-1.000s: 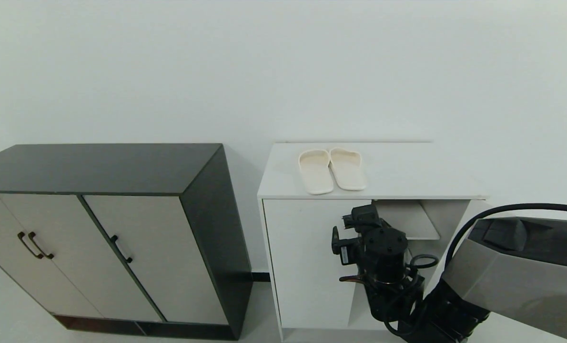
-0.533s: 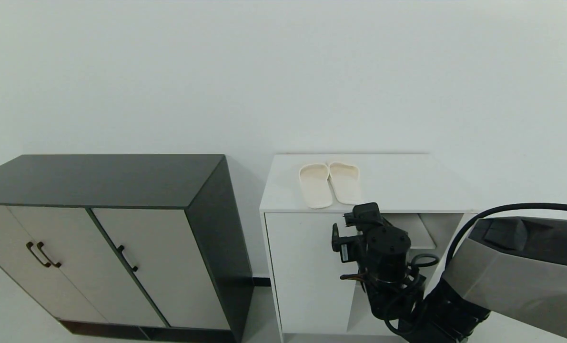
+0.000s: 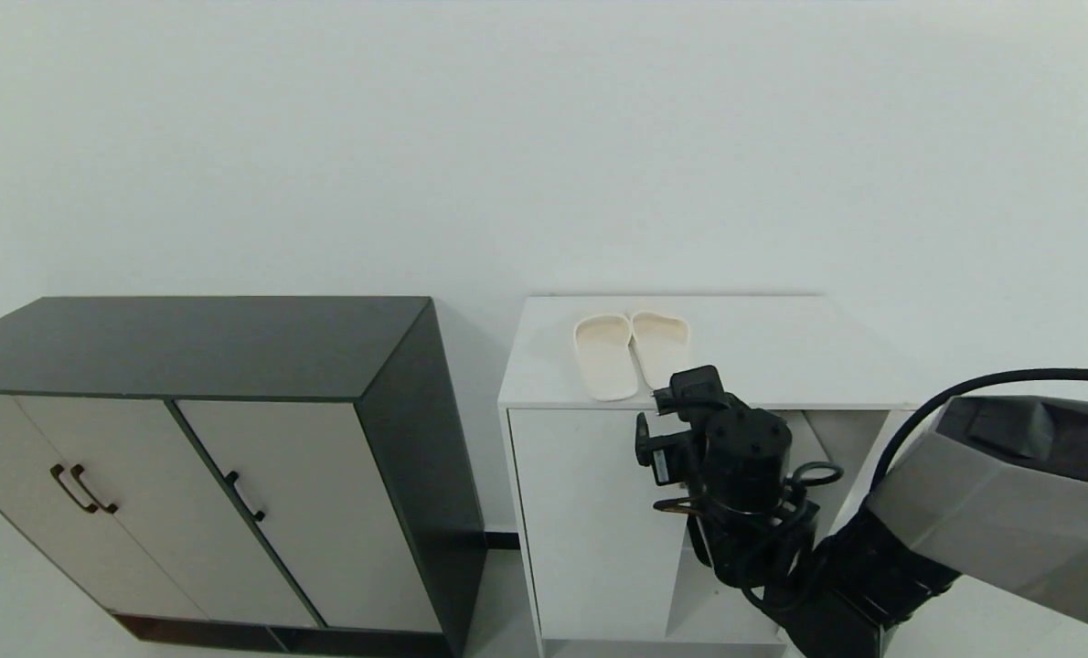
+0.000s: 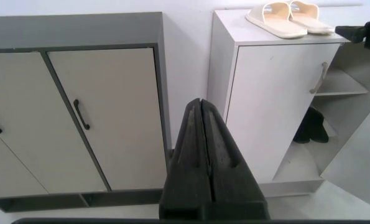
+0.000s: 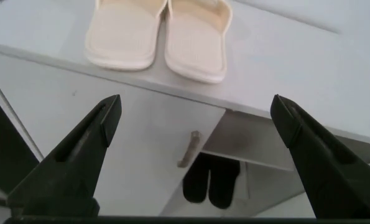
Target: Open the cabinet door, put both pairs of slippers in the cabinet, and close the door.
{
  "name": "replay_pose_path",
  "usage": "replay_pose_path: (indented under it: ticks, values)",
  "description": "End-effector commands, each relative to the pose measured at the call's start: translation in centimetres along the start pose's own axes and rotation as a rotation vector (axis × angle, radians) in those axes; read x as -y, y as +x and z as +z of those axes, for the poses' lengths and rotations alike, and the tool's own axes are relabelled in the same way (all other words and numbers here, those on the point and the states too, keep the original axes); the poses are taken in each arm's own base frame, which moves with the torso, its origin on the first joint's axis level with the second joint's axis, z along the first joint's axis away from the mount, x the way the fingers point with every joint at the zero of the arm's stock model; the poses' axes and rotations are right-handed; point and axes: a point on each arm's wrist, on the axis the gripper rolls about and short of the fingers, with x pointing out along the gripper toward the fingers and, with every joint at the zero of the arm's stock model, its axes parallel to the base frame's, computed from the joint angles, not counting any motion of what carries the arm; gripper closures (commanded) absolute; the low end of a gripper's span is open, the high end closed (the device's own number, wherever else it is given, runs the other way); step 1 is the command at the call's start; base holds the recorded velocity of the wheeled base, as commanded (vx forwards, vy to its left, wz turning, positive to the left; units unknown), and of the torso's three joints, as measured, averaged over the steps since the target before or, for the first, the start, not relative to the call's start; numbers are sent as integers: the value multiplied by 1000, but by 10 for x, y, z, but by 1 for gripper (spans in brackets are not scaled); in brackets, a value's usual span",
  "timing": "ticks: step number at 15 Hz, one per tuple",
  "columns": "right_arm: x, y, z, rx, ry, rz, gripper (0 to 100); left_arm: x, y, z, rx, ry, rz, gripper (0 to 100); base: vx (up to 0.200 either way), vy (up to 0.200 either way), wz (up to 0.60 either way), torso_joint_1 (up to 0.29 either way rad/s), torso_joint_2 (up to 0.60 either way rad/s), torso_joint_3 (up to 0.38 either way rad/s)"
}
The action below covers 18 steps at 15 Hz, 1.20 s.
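A pair of cream slippers lies on top of the white cabinet. The cabinet's right half stands open, showing a shelf. A pair of black slippers sits low inside it. The left door is closed and has a handle. My right gripper is open, in front of the cabinet's top edge, just below and short of the cream slippers. My left gripper is shut and empty, low and well back from both cabinets.
A dark cabinet with pale doors and black handles stands left of the white one, with a narrow gap between them. A plain wall runs behind both. A pale panel angles out at the white cabinet's right side.
The head camera tilted early on, shifting the whole picture down. Since then my right gripper has risen towards the cabinet's top edge, and now overlaps the right slipper's front.
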Motion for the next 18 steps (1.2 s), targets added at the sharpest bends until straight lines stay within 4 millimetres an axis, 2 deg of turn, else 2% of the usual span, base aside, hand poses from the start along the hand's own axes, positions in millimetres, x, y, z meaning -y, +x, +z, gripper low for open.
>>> replay_pose_path:
  ticks: [1, 2, 3, 7, 12, 18]
  values:
    - [9, -6, 33, 28, 32, -2, 0, 0, 0, 0, 0, 0, 0, 100, 0, 0, 0, 0, 0, 0]
    - [6, -7, 49, 24, 78, 13, 0, 0, 0, 0, 0, 0, 0, 100, 0, 0, 0, 0, 0, 0]
    - [2, -5, 54, 3, 109, 20, 0, 0, 0, 0, 0, 0, 0, 100, 0, 0, 0, 0, 0, 0]
    - [3, 1, 53, -63, 137, 14, 0, 0, 0, 0, 0, -1, 0, 100, 0, 0, 0, 0, 0, 0]
    - [11, -15, 70, -70, 166, 30, 0, 0, 0, 0, 0, 7, 0, 100, 0, 0, 0, 0, 0, 0]
    - [8, -23, 62, -192, 210, 129, 0, 0, 0, 0, 0, 14, 0, 100, 200, 0, 0, 5, -3, 2]
